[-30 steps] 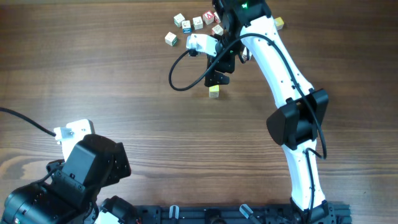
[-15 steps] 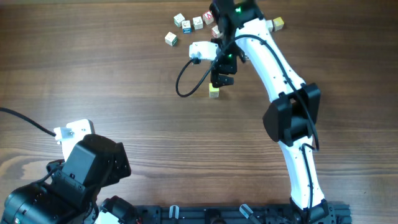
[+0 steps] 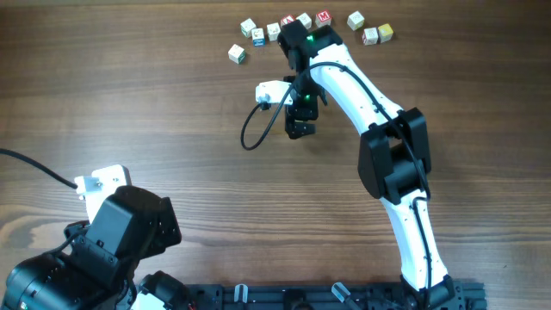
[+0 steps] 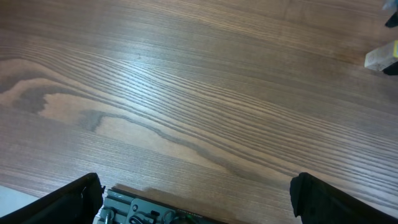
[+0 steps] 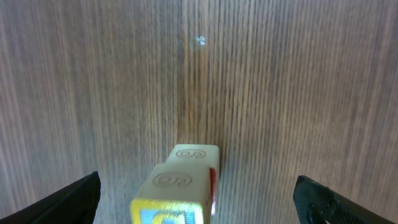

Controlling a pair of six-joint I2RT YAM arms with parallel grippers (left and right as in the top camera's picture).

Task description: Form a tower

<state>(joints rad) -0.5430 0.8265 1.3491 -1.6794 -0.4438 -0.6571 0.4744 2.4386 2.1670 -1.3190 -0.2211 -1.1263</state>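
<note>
Closest in, at the bottom left of the overhead view, the left arm [image 3: 112, 245] sits bunched up high over the surface [image 3: 172, 129], with a black cable [image 3: 34, 166] trailing off to the left edge. Its wrist view shows the left hand [image 4: 196, 193] with both fingers spread wide at the two bottom corners, nothing between them but bare wood grain and part of a black metal rail. There's a small pale block [image 4: 380, 56] cut off at the upper right edge of that view, too little of it showing to say what it is. The right arm [image 3: 405, 172] comes up from the bottom right of the overhead frame and stretches toward the upper middle, where the right hand [image 3: 299, 127] hangs pointing down, a black cord [image 3: 250, 129] looping off to its left. From overhead the tower is hidden under that hand. In the right wrist view the tower [image 5: 186, 180] stands at the bottom centre on the wood, a narrow one-cube-wide stack with cream faces carrying round engraved marks, a yellow and blue face at the very bottom edge and a sliver of red down its right side. The right hand [image 5: 196, 186] is wide apart too, its fingers [image 5: 62, 202] way out in the bottom corners with the tower between them, touching neither. Farthest out, along the top edge of the overhead frame, the loose letter cubes [image 3: 273, 31] lie scattered in a rough row, with one cube [image 3: 236, 54] a bit off to the left of the rest.
</note>
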